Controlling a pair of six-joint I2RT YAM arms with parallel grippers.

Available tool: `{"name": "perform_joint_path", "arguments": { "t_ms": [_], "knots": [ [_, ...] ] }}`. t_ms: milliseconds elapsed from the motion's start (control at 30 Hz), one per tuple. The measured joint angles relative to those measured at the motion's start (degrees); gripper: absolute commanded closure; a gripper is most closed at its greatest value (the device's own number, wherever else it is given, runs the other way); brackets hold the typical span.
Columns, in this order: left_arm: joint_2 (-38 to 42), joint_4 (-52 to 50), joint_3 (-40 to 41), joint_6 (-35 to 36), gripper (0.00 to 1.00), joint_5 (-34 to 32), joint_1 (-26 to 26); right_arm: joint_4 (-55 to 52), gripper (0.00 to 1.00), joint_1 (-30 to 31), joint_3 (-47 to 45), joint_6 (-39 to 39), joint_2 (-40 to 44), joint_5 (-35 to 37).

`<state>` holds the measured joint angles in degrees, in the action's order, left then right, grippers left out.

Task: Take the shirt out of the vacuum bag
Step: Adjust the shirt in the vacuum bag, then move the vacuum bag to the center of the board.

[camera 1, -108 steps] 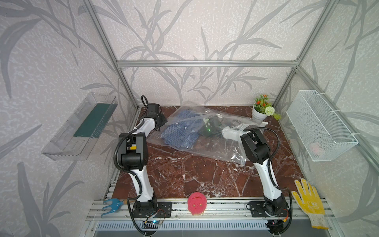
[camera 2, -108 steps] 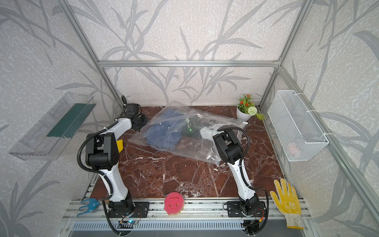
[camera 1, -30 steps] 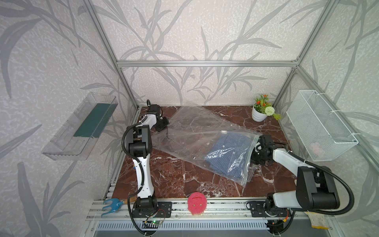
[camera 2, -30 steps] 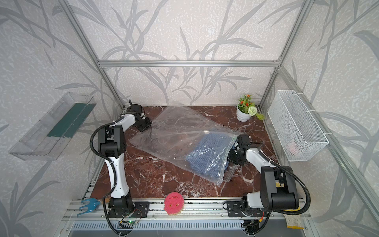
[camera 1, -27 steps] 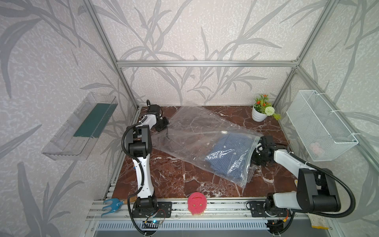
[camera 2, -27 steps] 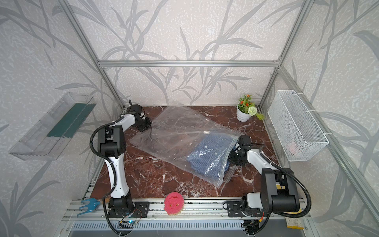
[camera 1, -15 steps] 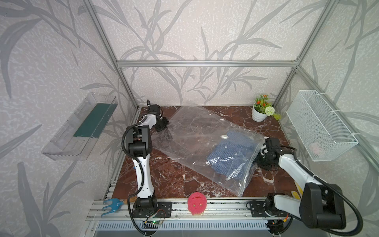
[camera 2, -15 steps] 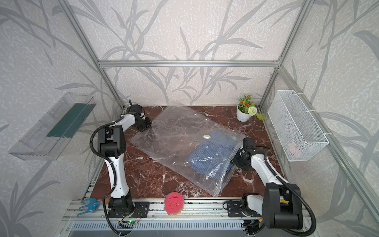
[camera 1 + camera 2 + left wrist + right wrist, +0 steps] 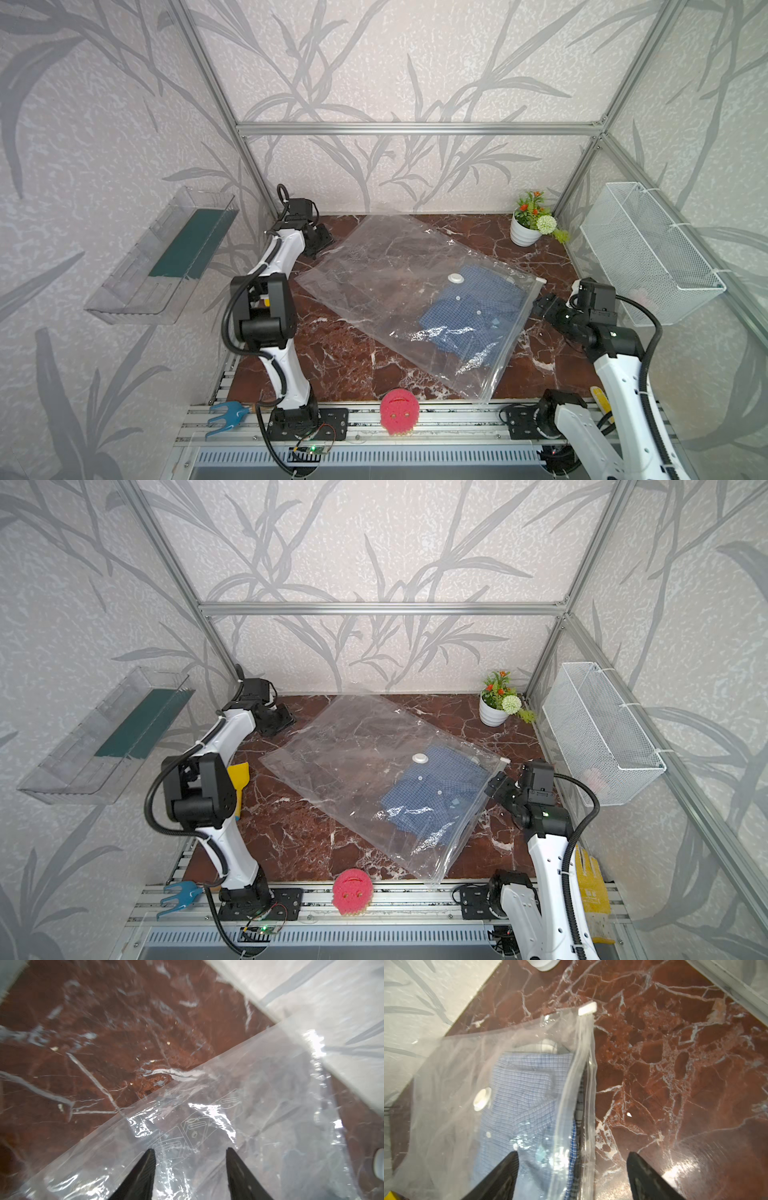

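The vacuum bag (image 9: 386, 286) (image 9: 353, 762) lies flat and slantwise on the marble table in both top views, its round white valve (image 9: 457, 277) facing up. The blue checked shirt (image 9: 473, 316) (image 9: 529, 1084) sits inside, against the zip strip, whose white slider (image 9: 587, 1008) is at the bag's far right corner. My left gripper (image 9: 322, 241) (image 9: 189, 1150) is open over the bag's far left corner, holding nothing. My right gripper (image 9: 540, 305) (image 9: 572, 1153) is open beside the zip edge, which runs between the fingers without being pinched.
A potted plant (image 9: 525, 226) stands at the back right. A wire basket (image 9: 648, 249) hangs on the right wall and a clear shelf (image 9: 166, 257) on the left. A pink sponge (image 9: 398, 411), blue tool (image 9: 226, 415) and yellow glove (image 9: 590, 879) lie along the front rail.
Both grippers have opened and let go of the bag, which has dropped flat onto the table. The right arm has drawn back to the right. The shirt has come to rest at the zip end.
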<state>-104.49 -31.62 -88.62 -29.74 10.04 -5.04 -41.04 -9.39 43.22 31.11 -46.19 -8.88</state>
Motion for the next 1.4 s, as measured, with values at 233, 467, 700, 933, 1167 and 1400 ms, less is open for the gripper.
{"name": "perform_joint_path", "arguments": {
  "t_ms": [233, 467, 700, 933, 1167, 1400],
  "knots": [
    [15.17, 1.66, 14.43, -3.56, 0.38, -3.21, 0.0, 4.63, 0.17, 0.0, 0.24, -0.87, -10.88, -6.12],
    [20.5, 0.2, 28.02, -6.95, 0.3, -4.59, -1.81, 8.74, 0.17, 0.02, 0.2, -3.65, -21.49, -8.79],
    [26.53, 0.44, 33.73, -10.05, 0.24, -5.4, -7.52, 11.32, 0.17, 0.0, 0.22, -6.05, -27.82, -8.2],
    [22.67, 4.28, 39.41, -13.53, 0.24, -2.84, -8.22, 14.27, 0.17, 0.0, 0.22, -5.88, -30.18, -8.2],
    [16.24, 10.23, 38.6, -14.91, 0.29, -1.09, -8.22, 15.32, 0.19, 0.0, 0.13, -5.66, -30.86, -8.07],
    [8.85, 15.8, 35.08, -16.39, 0.57, 1.07, -8.22, 15.32, 0.22, 0.0, -0.9, -5.57, -30.93, -7.34]
  ]
}}
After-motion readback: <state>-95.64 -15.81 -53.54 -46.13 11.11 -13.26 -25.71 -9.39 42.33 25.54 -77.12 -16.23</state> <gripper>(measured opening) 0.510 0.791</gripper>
